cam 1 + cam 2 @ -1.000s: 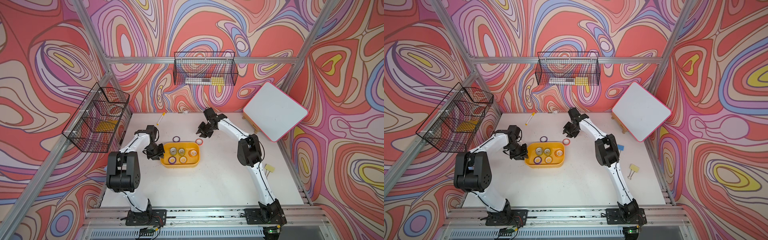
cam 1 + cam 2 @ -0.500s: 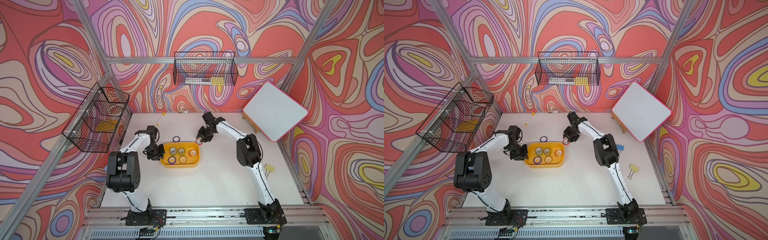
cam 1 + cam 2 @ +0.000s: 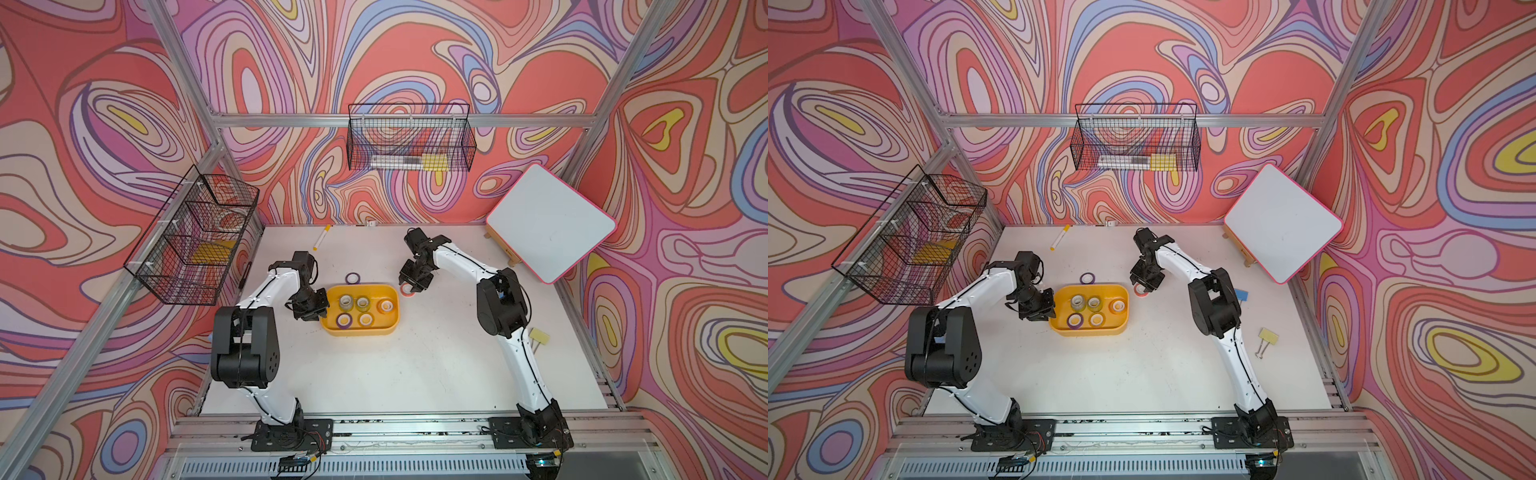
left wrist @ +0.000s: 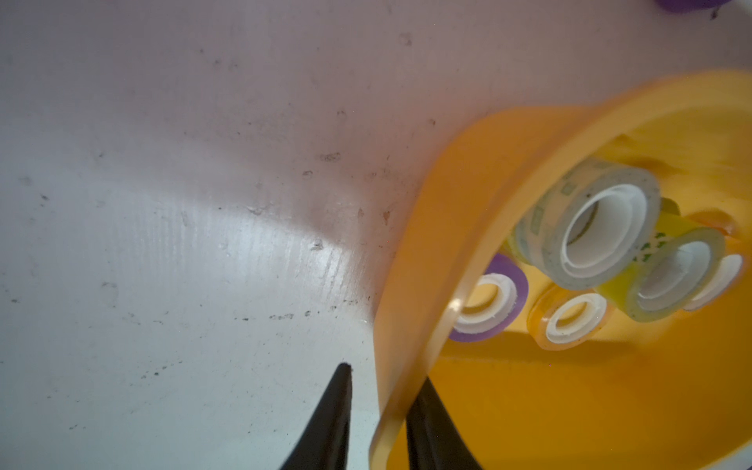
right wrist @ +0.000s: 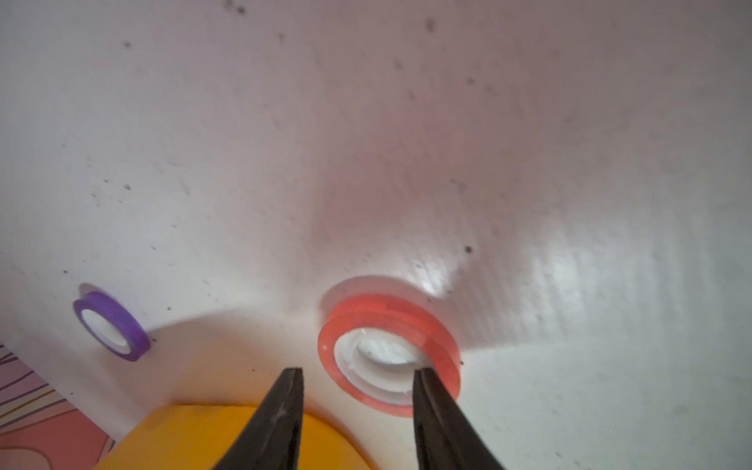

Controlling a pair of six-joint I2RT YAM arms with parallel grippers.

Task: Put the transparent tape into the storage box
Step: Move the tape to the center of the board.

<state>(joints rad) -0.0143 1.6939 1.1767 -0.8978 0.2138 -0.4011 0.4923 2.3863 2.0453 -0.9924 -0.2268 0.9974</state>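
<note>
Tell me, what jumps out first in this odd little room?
The swirling pink, purple and yellow wallpaper covers the walls. Mid-table, a shallow yellow-orange plastic tray holds five small tape rolls, its rim pinched by the left gripper. Beside it, the open right gripper touches a translucent red tape roll.

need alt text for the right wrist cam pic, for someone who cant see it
The right gripper, jaws open, touches a translucent red tape roll lying flat on the white table. A corner of the yellow storage box shows next to the gripper, and a purple tape roll lies farther off on the table.
</note>
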